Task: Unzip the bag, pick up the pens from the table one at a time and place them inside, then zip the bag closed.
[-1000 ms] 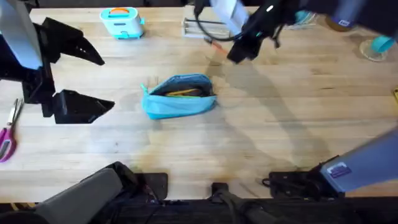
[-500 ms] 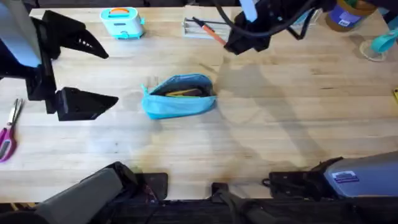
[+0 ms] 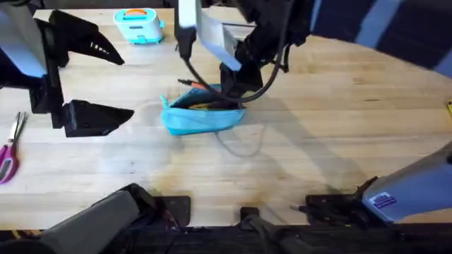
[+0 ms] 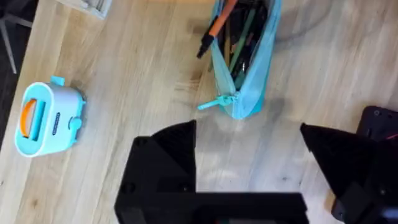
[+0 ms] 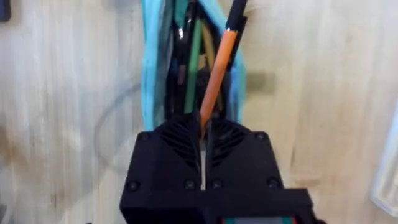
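Orange pen clamped in right end effector over unzipped bag; left end effector spread wide.

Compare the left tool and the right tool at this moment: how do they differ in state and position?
The left tool is open and holds nothing; the right tool is shut on an orange pen. The left tool sits off to the side of the light blue bag, while the right tool is over the bag's open top, the pen's black end reaching beyond it. Both have black fingers.
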`<state>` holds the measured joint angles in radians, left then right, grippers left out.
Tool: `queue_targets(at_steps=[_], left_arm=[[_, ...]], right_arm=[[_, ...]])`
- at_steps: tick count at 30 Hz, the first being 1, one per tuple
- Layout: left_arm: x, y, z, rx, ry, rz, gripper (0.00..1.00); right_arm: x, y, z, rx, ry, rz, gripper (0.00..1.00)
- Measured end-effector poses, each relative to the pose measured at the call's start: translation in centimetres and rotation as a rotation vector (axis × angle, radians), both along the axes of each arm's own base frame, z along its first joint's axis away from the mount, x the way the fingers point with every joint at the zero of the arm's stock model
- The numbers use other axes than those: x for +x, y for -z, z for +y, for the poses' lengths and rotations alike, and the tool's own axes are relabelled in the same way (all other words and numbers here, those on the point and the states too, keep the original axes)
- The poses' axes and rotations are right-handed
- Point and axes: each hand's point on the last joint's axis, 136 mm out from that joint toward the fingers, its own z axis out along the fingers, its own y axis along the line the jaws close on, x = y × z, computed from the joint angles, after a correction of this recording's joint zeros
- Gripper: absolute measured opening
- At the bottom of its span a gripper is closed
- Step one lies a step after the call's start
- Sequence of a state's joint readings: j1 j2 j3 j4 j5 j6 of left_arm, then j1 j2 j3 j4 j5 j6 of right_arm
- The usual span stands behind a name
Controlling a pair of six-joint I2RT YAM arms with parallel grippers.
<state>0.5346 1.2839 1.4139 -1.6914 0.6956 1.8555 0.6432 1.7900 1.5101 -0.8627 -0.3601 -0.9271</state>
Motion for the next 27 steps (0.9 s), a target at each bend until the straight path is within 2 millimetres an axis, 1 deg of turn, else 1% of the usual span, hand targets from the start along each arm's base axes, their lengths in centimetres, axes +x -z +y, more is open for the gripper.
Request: queue_targets(at_steps=[5, 12, 17, 20, 22, 23, 27], left_arm=[[0.0, 0.0, 0.0, 0.000, 0.000, 0.000, 0.994], [0.0, 0.0, 0.0, 0.000, 0.000, 0.000, 0.994], [0.0, 0.0, 0.0, 0.000, 0.000, 0.000, 0.995], [0.0, 0.0, 0.0, 0.000, 0.000, 0.000, 0.993], [0.0, 0.0, 0.0, 0.000, 0.000, 0.000, 0.993], [0.0, 0.0, 0.0, 0.000, 0.000, 0.000, 0.993], [0.0, 0.0, 0.0, 0.000, 0.000, 0.000, 0.993]], right_arm=[[-0.3, 1.9, 0.0, -0.056, -0.012, 0.026, 0.031], [-0.3, 4.0, -0.5, -0.112, -0.038, 0.044, 0.031], [-0.7, 4.4, -0.9, -0.135, -0.090, 0.038, 0.030], [-1.3, 4.8, -1.9, -0.191, -0.140, 0.029, 0.030], [-1.3, 4.9, -2.2, -0.223, -0.166, 0.006, 0.030], [-0.7, 5.0, -1.6, -0.235, -0.199, -0.058, 0.031], [-0.2, 4.7, -0.5, -0.211, -0.220, -0.106, 0.031]])
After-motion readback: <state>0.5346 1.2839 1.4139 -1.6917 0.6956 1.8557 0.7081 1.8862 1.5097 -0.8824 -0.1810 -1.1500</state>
